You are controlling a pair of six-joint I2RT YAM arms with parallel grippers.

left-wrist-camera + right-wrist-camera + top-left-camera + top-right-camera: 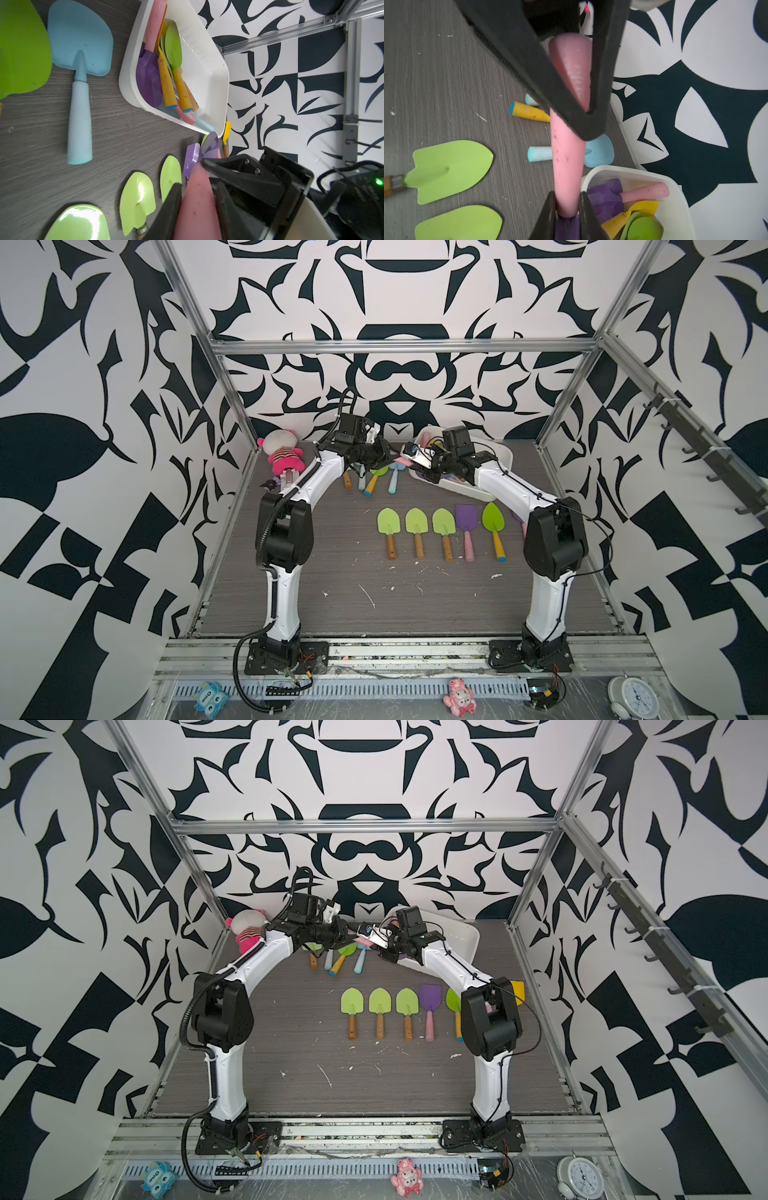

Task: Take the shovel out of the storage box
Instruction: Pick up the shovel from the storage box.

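**Pink-handled shovel, gripped at one point, a second grip closing**

1. shovel [566, 166], purple blade, pink handle. It is aloft over the table [374, 605], just outside a corner of the storage box [126, 68]. The right gripper [567, 197] pinches the handle where it narrows into the blade. The left gripper [191, 175] is closing its fingers around the handle's thick end.
2. table: grey wood-grain top, flecked with white.
3. storage box: white, far right of the table from where I stand. It holds a heap of shovels, with purple, green and yellow showing.
4. row of seven shovels [444, 522], mid-table, blades pointing away: three light green, two purple, one darker green, one yellow.
5. back group of four shovels [374, 483], lying behind that row.
6. plush doll [282, 452], far left corner.
7. clock [636, 697], on the front rail.
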